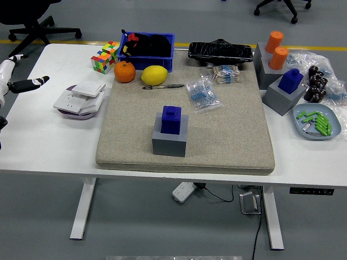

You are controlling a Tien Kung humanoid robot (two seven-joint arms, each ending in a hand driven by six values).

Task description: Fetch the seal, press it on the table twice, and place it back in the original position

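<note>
A dark blue seal [171, 118] stands upright in a grey block holder [169, 142] on the beige mat [227, 135], near its front middle. My left hand [12, 76] is at the far left edge, over the white table and well away from the seal. Its fingers [31, 83] are spread and hold nothing. Most of the hand is cut off by the picture's edge. My right hand is out of view.
A second blue seal [293, 79] in a grey holder and two orange seals [277, 50] stand at the right. A white power strip stack [81, 97], Rubik's cube [104, 57], orange [124, 71], lemon [154, 75], blue bin [147, 45], pen [164, 86] and bags lie behind.
</note>
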